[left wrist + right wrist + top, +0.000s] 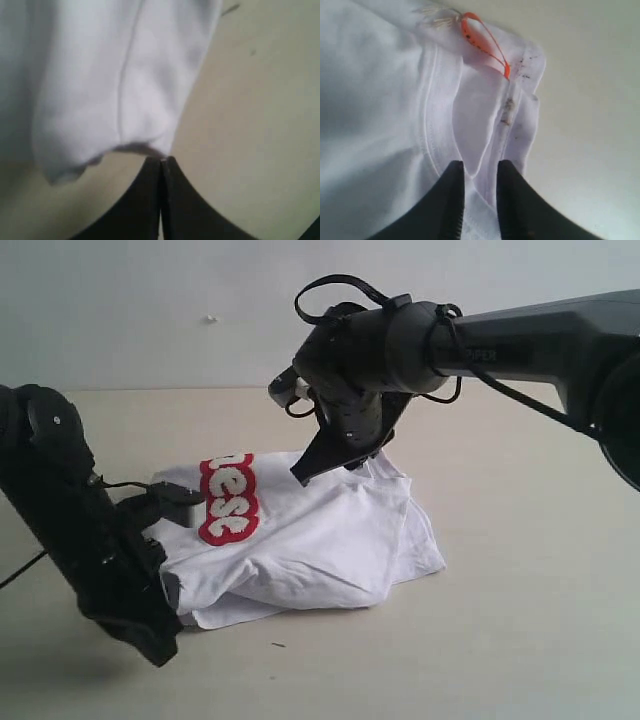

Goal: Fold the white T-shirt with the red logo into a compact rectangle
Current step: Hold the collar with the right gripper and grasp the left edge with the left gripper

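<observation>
The white T-shirt (pixel 320 540) lies bunched in a rough fold on the table, with part of the red logo (pixel 228 498) showing at its left end. My left gripper (pixel 185 496) sits at that left edge. In the left wrist view its jaws are pressed together (pixel 161 160), and a hem of the white T-shirt (pixel 125 100) runs right into the tips. My right gripper (pixel 305 475) hovers over the shirt's far edge. Its jaws stand apart (pixel 480 167) above the collar (pixel 437 125), near the orange neck tag (pixel 485 42).
The beige table (pixel 520 620) stretches around the shirt on every side. A pale wall (pixel 150 310) rises behind it. The right arm's thick black body (pixel 520 340) and cables reach in from the upper right.
</observation>
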### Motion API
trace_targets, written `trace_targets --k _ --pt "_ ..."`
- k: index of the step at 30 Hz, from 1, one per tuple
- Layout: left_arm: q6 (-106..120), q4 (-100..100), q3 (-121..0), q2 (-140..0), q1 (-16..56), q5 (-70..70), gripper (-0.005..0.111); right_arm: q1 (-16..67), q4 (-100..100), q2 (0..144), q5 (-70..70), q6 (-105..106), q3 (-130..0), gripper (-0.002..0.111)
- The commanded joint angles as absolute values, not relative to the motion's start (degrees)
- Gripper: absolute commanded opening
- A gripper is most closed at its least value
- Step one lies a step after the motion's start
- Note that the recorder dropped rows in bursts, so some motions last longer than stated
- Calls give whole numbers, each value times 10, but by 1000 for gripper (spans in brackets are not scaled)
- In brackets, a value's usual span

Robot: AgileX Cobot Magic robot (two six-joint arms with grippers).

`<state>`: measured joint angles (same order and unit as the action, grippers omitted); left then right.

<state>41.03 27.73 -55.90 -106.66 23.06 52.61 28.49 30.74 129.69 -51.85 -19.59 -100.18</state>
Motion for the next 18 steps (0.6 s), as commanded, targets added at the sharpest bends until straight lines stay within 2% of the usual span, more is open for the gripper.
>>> trace_targets --k 1,4,9,14,18 --pt "423 269 -564 -1042 234 564 0 282 276 1290 -513 -169 -1004 19" --pt "452 306 -571 -993 234 503 0 282 264 1290 -511 -161 -1004 19" --pt "354 309 -524 -963 234 244 0 282 261 1290 -518 -150 -1004 19" --pt "363 287 -518 -1036 236 334 0 282 257 1290 -500 -146 -1004 14" --pt "384 244 -535 -1077 240 469 0 282 251 1290 -489 -146 -1004 1"
